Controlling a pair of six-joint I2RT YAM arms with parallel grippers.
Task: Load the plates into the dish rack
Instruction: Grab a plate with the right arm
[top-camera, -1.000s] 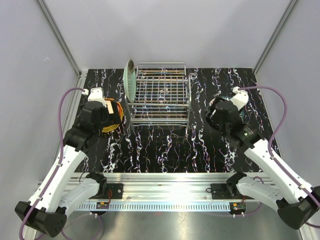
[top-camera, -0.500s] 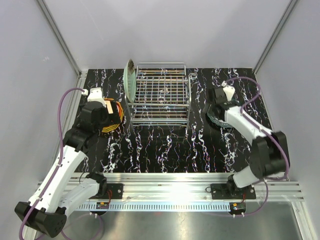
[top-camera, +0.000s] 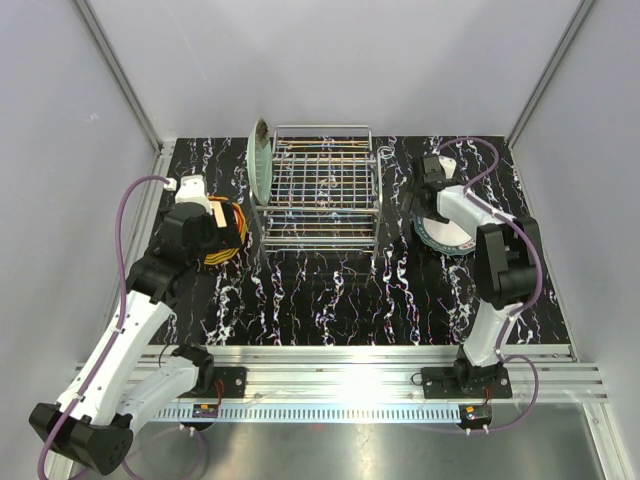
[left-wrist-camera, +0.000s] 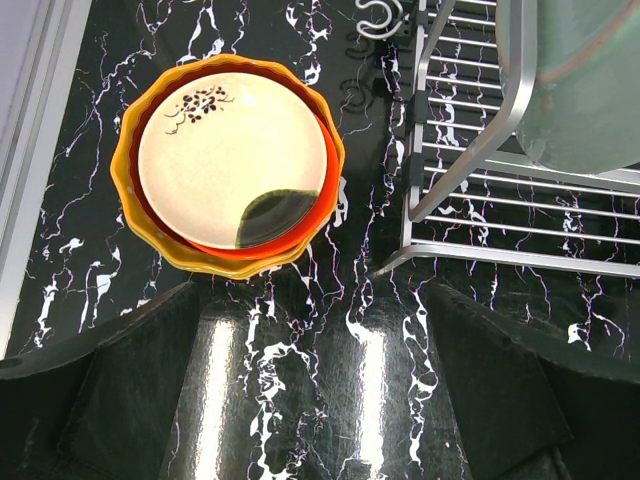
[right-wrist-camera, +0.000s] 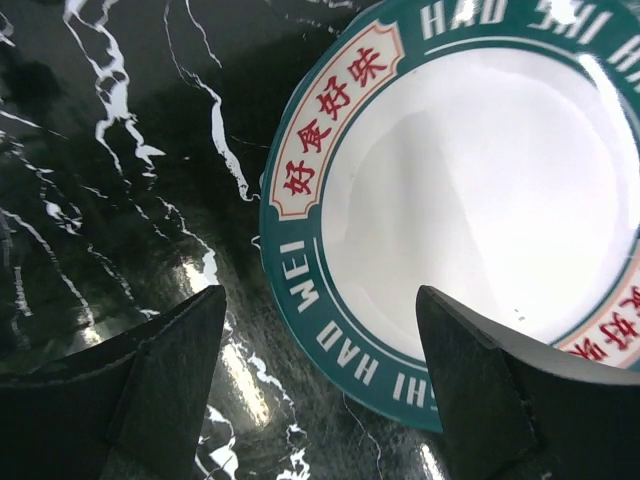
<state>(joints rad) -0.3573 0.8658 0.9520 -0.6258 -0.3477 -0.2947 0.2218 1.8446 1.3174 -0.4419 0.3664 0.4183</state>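
A stack of wavy-rimmed plates lies left of the dish rack, a cream plate on top of red-orange and orange ones. My left gripper hangs open over bare table just short of the stack, holding nothing. A mint green plate stands upright at the rack's left end. A teal-rimmed plate with a white centre lies flat on the table right of the rack. My right gripper is open low over this plate's far-left rim, which runs between its fingers.
The black marbled table is bordered by a metal rail at its near edge. Grey walls stand close on the left, right and back. The rack's hooked wire end sits near the stack.
The right arm has folded upright and its gripper has come down to the teal-rimmed plate. Left arm and stack unchanged.
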